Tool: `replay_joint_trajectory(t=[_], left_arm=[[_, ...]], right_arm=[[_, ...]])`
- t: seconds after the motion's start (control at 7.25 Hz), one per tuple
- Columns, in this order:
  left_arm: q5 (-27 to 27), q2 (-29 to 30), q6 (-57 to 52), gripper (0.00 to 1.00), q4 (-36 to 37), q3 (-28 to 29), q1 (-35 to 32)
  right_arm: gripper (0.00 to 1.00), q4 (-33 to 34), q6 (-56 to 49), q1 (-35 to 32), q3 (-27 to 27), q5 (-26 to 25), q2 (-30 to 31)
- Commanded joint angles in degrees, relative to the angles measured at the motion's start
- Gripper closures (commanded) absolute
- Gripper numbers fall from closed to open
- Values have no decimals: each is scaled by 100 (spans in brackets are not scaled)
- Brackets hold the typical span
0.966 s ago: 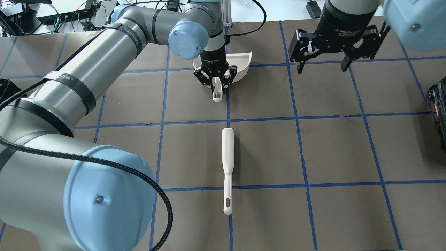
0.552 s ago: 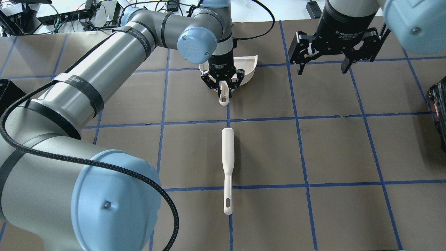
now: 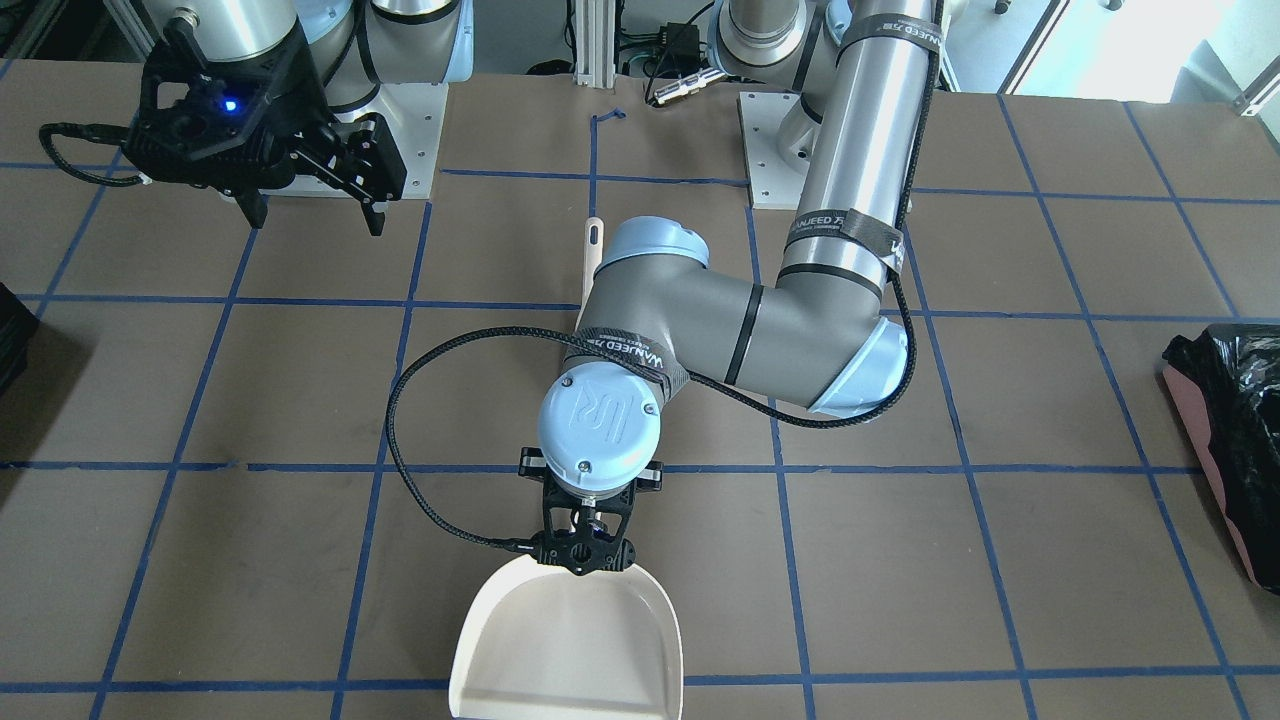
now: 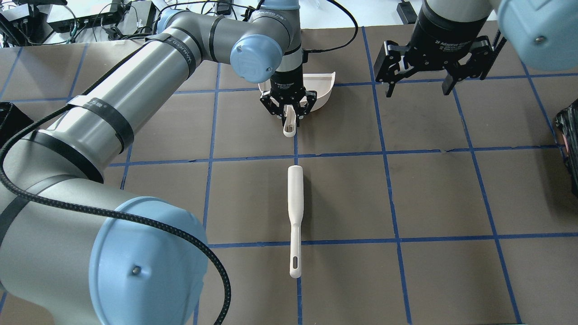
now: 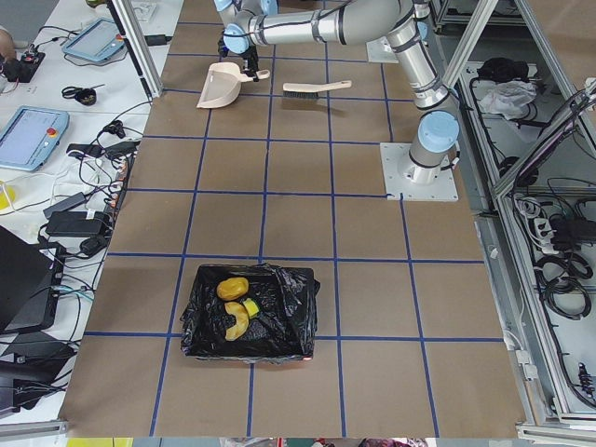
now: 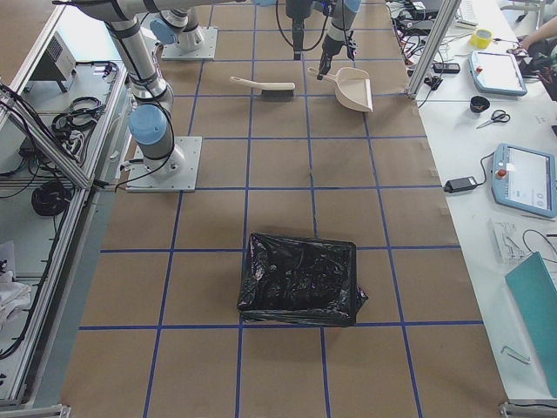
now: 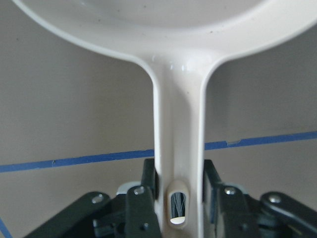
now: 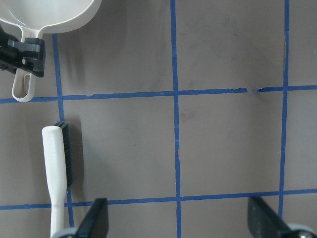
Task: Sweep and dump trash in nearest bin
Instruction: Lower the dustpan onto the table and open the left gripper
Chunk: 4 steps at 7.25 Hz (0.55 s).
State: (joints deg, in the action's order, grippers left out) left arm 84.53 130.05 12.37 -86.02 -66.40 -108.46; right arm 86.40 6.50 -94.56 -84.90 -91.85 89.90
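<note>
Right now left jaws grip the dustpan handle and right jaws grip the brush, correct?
No: the right gripper has open, empty jaws; the brush lies on the table. The left gripper does grip the dustpan handle. Overhead view shows it.

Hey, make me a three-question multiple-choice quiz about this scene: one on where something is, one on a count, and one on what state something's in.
1. Where is the trash?
A. in the dustpan
B. beside the brush
C. in the black-lined bin

2. How many trash pieces show?
A. one
B. three
C. five

3. What is the left hand doing?
A. hanging open
B. shut on the brush
C. shut on the dustpan's handle

Answers:
1 C: the left side view shows the pieces inside the bin, the dustpan looks bare, and nothing lies by the brush.
2 B: three yellowish pieces lie together in the bin.
3 C: the left wrist view shows its fingers pressed against both sides of the handle.
</note>
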Motion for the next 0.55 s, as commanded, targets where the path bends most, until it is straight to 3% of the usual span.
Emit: replay_joint_trajectory(t=[0.0, 0.14, 0.28, 0.41], left_arm=[[2, 21, 29, 100, 6, -5, 0], [2, 3, 55, 96, 6, -5, 0], [37, -23, 64, 64, 6, -13, 0], [54, -32, 64, 59, -3, -13, 0]], right_arm=[[0, 0, 0, -1, 0, 0, 2], [0, 0, 0, -1, 0, 0, 2], [0, 0, 0, -1, -17, 0, 2], [0, 0, 0, 8, -35, 0, 2]])
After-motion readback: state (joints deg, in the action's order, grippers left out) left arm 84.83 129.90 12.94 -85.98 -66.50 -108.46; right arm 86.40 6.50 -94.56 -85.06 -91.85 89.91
